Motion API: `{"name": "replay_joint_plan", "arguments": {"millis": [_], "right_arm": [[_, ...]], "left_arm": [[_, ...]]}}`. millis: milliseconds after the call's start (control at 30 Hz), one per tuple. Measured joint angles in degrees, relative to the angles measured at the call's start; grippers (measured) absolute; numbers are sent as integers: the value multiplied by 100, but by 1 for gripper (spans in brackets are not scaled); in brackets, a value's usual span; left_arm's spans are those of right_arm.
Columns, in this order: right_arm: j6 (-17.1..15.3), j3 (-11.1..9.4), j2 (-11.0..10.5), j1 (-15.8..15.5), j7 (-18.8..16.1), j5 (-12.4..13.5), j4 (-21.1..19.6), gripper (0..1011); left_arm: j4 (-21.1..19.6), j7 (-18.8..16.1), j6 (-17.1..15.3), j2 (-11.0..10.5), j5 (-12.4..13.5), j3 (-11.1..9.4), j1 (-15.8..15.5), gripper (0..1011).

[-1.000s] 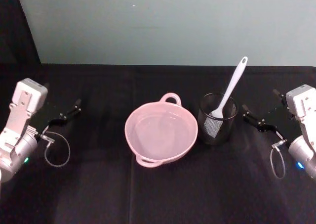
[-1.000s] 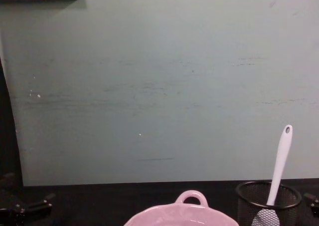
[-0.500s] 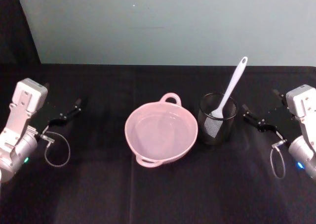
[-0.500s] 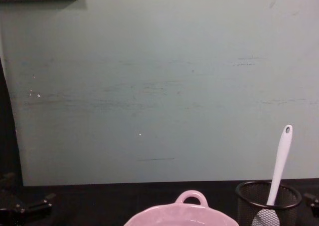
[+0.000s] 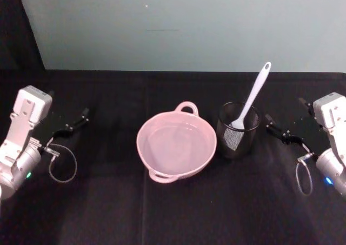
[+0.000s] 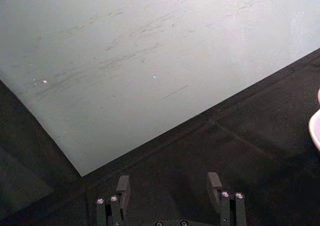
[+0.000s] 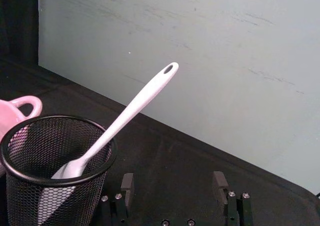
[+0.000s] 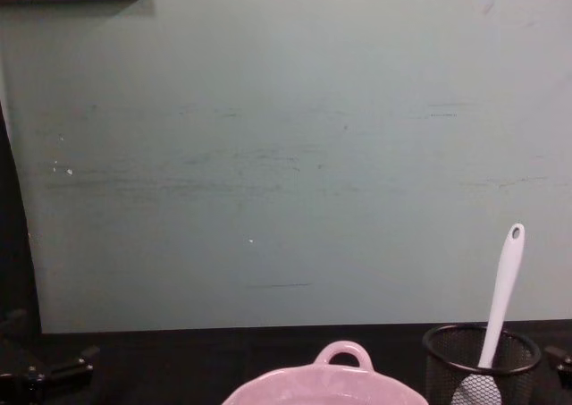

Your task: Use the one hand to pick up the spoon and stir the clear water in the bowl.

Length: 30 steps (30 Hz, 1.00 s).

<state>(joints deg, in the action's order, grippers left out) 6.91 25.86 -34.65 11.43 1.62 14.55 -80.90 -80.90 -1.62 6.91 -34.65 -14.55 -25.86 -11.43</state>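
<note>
right gripper (image 7: 173,184) jaws apart, empty, low over the black table (image 5: 162,212), near the right side of the mesh cup (image 5: 238,139). left gripper (image 6: 168,186) also spread and empty, parked well left of the pink bowl (image 5: 141,147). spoon (image 5: 251,101) stands head-down in the cup, handle leaning up and to the right. cup sits just beside the bowl's right rim. water (image 5: 178,145) in the bowl, faint reflections.

Head view looks steeply down on the counter (image 5: 178,212); chest view sits low, facing the wall (image 8: 286,155); both catch the bowl (image 5: 176,145).
</note>
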Motion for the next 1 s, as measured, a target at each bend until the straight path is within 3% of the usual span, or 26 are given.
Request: {"name": "replay_joint_plan", "arguments": {"millis": [267,400,467,500,600,733,767,800,833,900,933,967,1000], "right_arm": [[-36,-80,-45,-84,-7,17,-141,1003],[-149,-306,-204,-386,-20,172,-531,1003],[-215,-526,-322,-661,-101,428,-852,1002],[-215,-526,-322,-661,-101,428,-852,1003],[-268,-867,-412,-995,-350,969,-1199,1003],[-338,-1114,-421,-1175,-603,1466,-1400,1002],[-432,-1233,-414,-1227,-777,1748,-1479,1003],[-544,-1316,-394,-1243,-953,2011,-1528,1003],[-544,-1316,-394,-1243,-953,2011,-1528,1003],[-879,-1431,-319,-1174,-1336,2551,-1549,1002],[-879,-1431,-319,-1174,-1336,2551,-1549,1003],[-1089,-1465,-260,-1089,-1500,2802,-1516,1003],[-1180,-1472,-239,-1056,-1552,2889,-1498,1003]], "left_arm": [[0,0,0,0,0,0,0,1011],[0,0,0,0,0,0,0,1011],[0,0,0,0,1,0,0,1011],[0,0,0,0,0,0,0,1011],[0,0,0,0,0,0,0,1011],[0,0,0,0,0,0,0,1011],[0,0,0,0,0,0,0,1011],[0,0,0,0,0,0,0,1011],[0,0,0,0,0,0,0,1011],[0,0,0,0,0,0,0,1011],[0,0,0,0,0,0,0,1011],[0,0,0,0,0,0,0,1011],[0,0,0,0,0,0,0,1011]]}}
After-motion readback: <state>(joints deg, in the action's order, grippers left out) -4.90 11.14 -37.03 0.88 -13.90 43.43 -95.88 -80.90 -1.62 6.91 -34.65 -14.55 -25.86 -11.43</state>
